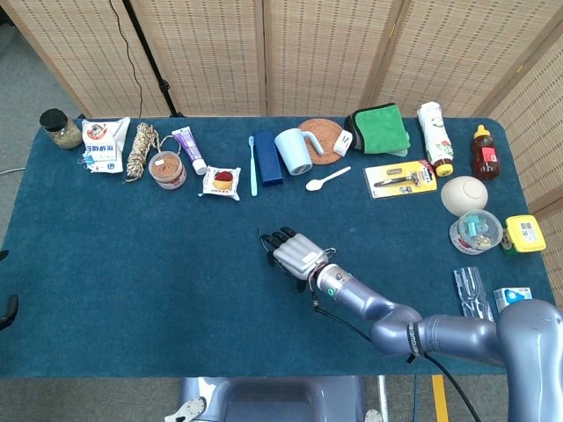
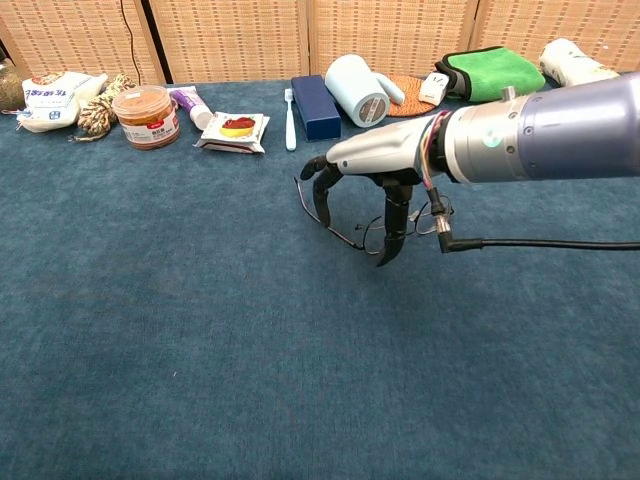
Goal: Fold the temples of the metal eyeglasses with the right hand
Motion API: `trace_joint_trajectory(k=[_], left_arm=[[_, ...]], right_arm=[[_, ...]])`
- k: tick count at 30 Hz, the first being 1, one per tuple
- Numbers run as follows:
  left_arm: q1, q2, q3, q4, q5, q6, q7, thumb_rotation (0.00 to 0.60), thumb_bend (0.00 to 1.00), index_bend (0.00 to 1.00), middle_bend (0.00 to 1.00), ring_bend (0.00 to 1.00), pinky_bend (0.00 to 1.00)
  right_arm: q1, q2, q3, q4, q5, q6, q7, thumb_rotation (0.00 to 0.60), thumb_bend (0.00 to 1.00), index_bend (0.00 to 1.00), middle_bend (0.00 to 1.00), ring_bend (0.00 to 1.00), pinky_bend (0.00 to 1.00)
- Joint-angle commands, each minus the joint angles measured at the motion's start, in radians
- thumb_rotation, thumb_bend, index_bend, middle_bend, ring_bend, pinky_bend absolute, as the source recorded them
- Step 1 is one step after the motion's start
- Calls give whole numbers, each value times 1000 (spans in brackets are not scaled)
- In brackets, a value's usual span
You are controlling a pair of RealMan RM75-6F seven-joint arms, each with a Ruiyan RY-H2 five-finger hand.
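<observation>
Table [image 1: 132, 264] covering: deep teal-blue, plain. Behind it, folding screen [image 1: 202, 53]: tan woven weave in pale wood frames. Along the table's far edge: jar [image 1: 60, 128], dark lid, olive-brown contents; pouch [image 1: 106, 144], white with red and blue print; rope [image 1: 141, 150], beige and brown twist; tub [image 1: 167, 170], orange-pink with reddish-brown top; tube [image 1: 189, 149], white and purple; toothbrush [image 1: 252, 165], pale teal; box [image 1: 267, 158], navy; mug [image 1: 293, 151], light blue-white; coaster [image 1: 322, 141], brown woven; cloth [image 1: 380, 129], bright green with black edging; bottle [image 1: 484, 151], red-brown with yellow cap. Right hand [image 1: 295, 253]: silver-grey back, black fingers [image 2: 322, 196]; arm grey-lavender. Eyeglasses [image 2: 345, 235]: thin dark metal frame.
</observation>
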Motion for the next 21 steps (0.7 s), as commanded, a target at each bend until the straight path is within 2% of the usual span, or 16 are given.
trace_joint_trajectory(k=[1, 10, 21], left_arm=[[-1, -1, 0, 2, 0, -2, -3, 561, 454, 127, 0, 0, 0], [-11, -11, 1, 4, 7, -13, -4, 561, 454, 127, 0, 0, 0], [-19, -18, 2, 2, 15, -20, -6, 560, 454, 128, 0, 0, 0]], right_arm=[[24, 12, -26, 6, 73, 60, -70, 600, 100, 346, 0, 0, 0], [57, 77, -97, 5, 236, 75, -168, 600, 100, 365, 0, 0, 0], [55, 116, -169, -15, 319, 98, -201, 600, 100, 389, 0, 0, 0]])
